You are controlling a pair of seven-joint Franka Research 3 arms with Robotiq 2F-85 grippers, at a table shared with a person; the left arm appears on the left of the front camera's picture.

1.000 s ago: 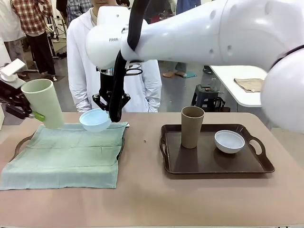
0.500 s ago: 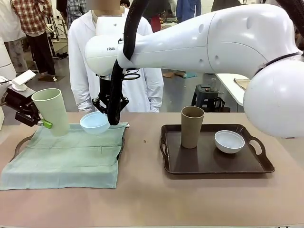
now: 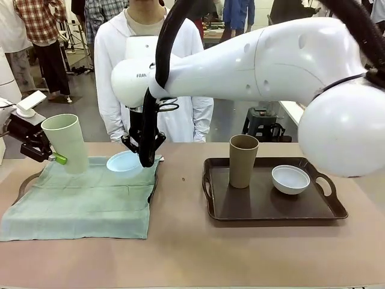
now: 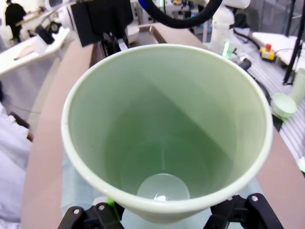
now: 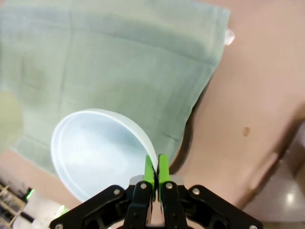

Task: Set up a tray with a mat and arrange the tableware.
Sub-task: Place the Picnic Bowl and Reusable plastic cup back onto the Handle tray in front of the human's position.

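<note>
Placing: right hand point(image 3: 146, 158) pinching light blue bowl point(image 3: 123, 162) rim over mat point(image 3: 84, 198), 1 o'clock; left hand point(image 3: 49, 154) gripping pale green cup point(image 3: 65, 139) (tilted), 10 o'clock. Next: levelling, releasing.

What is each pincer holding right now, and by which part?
Left pincer: the pale green cup, gripped across its lower wall. Right pincer: the light blue bowl, pinched by its rim.
</note>
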